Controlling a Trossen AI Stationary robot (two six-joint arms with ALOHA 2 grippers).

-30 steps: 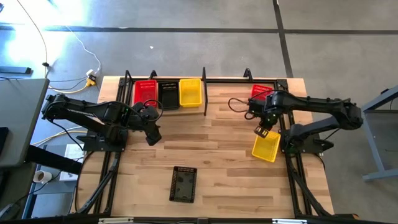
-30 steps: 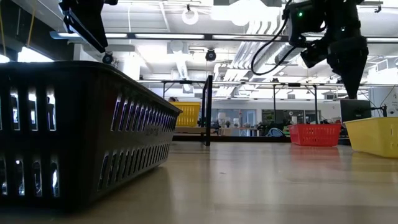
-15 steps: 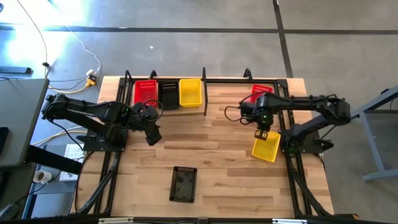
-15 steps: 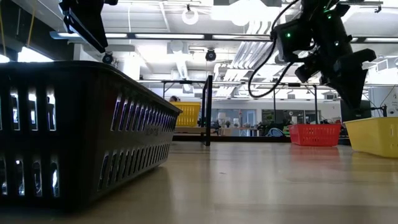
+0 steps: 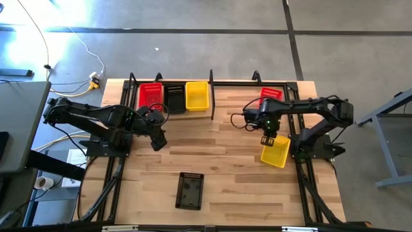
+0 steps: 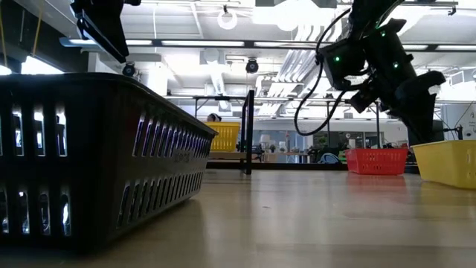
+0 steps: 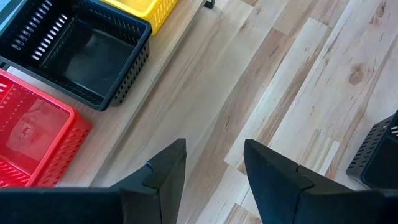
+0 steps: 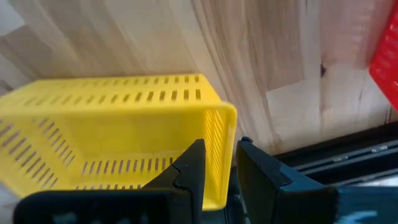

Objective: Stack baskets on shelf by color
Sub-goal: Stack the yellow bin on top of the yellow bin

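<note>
1. The shelf runs along the table's far edge, a pale plank framed in black tubing.
2. At the shelf's left end three baskets sit side by side: a red basket nearest the far-left corner, a black basket touching it, and a yellow basket just beside that. The left wrist view shows the same three, each empty and upright.
3. A second red basket sits on the table, well right of the shelf's right end, near the far-right corner.
4. A second yellow basket lies on the table by the right edge, slightly turned against that edge.
5. A second black basket stands alone near the table's front edge, about mid-width, well apart from the others; it fills the left of the low view.
6. The right gripper is at the far end wall of the yellow basket by the right edge. In the right wrist view its fingers straddle that wall, one inside and one outside, not yet closed on it.
7. The left gripper hangs over bare table in front of the shelf's left end, fingers apart and holding nothing.
</note>
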